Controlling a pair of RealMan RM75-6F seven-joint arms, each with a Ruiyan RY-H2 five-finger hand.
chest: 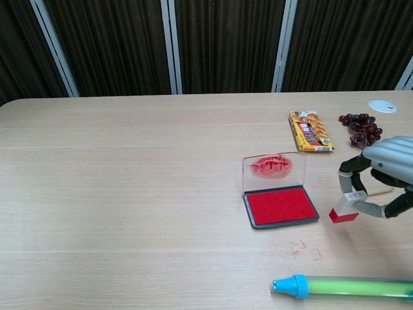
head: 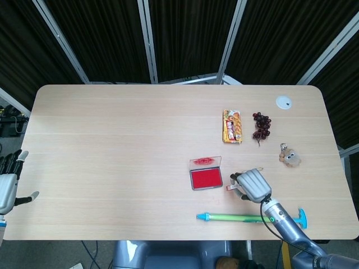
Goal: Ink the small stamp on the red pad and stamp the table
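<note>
The red ink pad [chest: 281,206] [head: 205,179] lies open on the table, its clear lid [chest: 273,172] standing up at the back with red smears. My right hand [chest: 384,171] [head: 253,184] pinches the small stamp [chest: 345,208] [head: 231,187], whose red face hangs just above the wood to the right of the pad. Faint red marks [chest: 301,248] show on the table in front of the pad. My left hand [head: 7,182] waits open at the far left edge, holding nothing.
A green and blue tube [chest: 342,287] [head: 247,217] lies along the front edge. A snack bar [chest: 310,131], dark grapes [chest: 361,126], a small wooden stick [chest: 381,191], a furry keychain [head: 289,157] and a white disc [head: 284,102] sit at the right.
</note>
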